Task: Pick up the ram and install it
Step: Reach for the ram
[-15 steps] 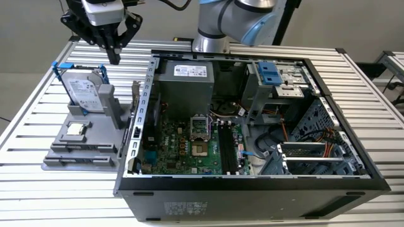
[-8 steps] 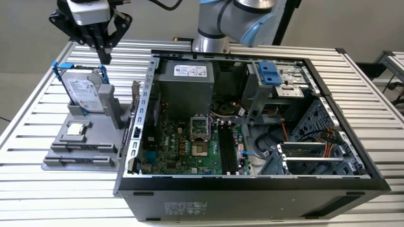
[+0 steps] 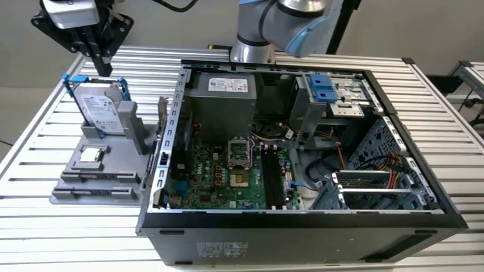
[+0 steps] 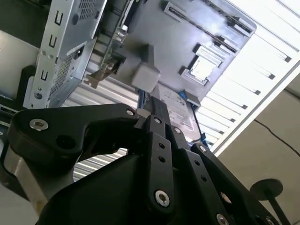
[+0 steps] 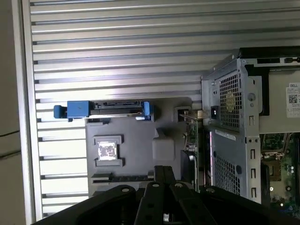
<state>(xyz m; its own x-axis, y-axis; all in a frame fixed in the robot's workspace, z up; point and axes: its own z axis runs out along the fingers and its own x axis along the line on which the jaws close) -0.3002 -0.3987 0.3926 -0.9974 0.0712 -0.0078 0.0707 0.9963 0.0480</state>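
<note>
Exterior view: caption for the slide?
Hand hovers over hard drive on grey fixture; a card stands at its edge, beside the open computer case.

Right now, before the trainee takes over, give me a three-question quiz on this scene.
1. True or false: the gripper holds the ram.
2. Which is nearest the gripper? A the drive; B the chip; C the motherboard.
3. Fill in: the open case lies on the exterior view's ____ of the fixture.

Key: 1 false; 2 A; 3 right.
</note>
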